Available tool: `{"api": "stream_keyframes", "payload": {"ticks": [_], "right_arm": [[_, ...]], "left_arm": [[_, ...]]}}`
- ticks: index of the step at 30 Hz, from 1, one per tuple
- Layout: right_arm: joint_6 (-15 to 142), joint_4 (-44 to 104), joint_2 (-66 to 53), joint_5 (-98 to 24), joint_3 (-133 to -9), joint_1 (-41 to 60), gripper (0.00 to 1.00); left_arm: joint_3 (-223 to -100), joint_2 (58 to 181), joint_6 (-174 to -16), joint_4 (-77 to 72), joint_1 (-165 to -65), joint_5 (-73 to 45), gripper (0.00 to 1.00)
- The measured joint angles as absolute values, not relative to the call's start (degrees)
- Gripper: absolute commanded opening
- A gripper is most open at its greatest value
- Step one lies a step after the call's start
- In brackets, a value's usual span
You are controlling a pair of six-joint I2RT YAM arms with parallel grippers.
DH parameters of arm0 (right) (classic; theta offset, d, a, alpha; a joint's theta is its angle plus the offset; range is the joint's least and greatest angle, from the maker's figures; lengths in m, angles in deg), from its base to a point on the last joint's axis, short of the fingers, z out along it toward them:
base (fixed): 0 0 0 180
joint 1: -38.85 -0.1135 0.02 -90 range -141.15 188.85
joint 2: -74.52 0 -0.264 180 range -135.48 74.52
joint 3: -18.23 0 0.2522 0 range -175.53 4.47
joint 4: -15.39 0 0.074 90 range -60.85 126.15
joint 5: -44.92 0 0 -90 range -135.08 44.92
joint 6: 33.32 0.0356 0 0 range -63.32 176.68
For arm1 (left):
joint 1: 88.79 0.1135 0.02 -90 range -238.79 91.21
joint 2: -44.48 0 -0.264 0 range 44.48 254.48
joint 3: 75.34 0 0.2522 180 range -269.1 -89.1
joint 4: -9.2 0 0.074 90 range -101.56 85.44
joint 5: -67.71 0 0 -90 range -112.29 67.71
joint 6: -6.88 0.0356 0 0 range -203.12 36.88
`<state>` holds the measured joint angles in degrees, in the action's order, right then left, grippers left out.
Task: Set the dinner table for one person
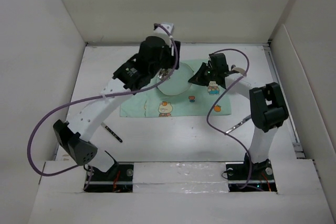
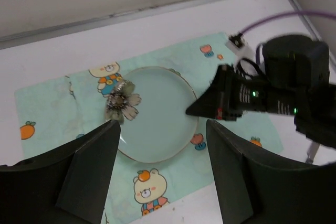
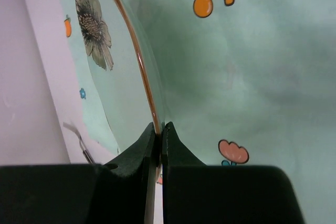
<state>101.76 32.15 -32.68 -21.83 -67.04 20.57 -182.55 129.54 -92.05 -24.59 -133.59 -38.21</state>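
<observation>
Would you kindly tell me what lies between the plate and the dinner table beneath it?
The mint-green cartoon-print mat lies spread flat between the plate and the dinner table. The left wrist view shows this most clearly.

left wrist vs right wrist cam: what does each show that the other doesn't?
Left wrist only: the whole plate on the mat, the right gripper seen from outside at its rim, the left gripper open above, and bare dinner table.
Right wrist only: a close-up of the fingers pinched shut on the plate's rim, one on each side.
Both: the plate's flower print and the cartoon mat.
</observation>
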Motion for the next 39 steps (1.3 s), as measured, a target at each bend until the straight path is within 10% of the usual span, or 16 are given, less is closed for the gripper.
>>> {"api": "stream_keyframes", "payload": {"ticks": [7,9,18,24,34,37,39], "right_arm": [[105.11,32.15,-37.77,-22.49,-69.22,20.39,0.0],[105.72,32.15,-38.49,-22.66,-69.22,20.39,0.03],[107.95,32.22,-39.93,-24.0,-69.22,19.89,0.77],[106.51,36.52,-37.81,-26.18,-69.2,18.32,0.96],[102.0,45.53,-25.97,-32.04,-71.89,17.49,0.96],[100.39,48.72,-22.76,-35.32,-74.27,17.51,0.83],[98.86,50.36,-20.0,-38.49,-75.32,17.97,0.46]], "left_arm": [[-195.12,129.43,-99.22,-24.46,-129.02,-28.77,0.69],[-198.59,129.39,-101.82,-22.87,-129.43,-24.73,0.99],[-210.7,129.78,-115.75,-15.76,-129.87,-14.56,0.99],[-209.54,126.61,-124.84,-10.43,-129.7,-16.64,0.99],[-207.16,124.29,-130.85,-6.56,-128.73,-16.64,0.99],[-207.2,124.31,-131.02,-6.37,-128.41,-16.29,0.99],[-207.22,124.27,-131.0,-6.02,-128.41,-16.2,0.99]]}}
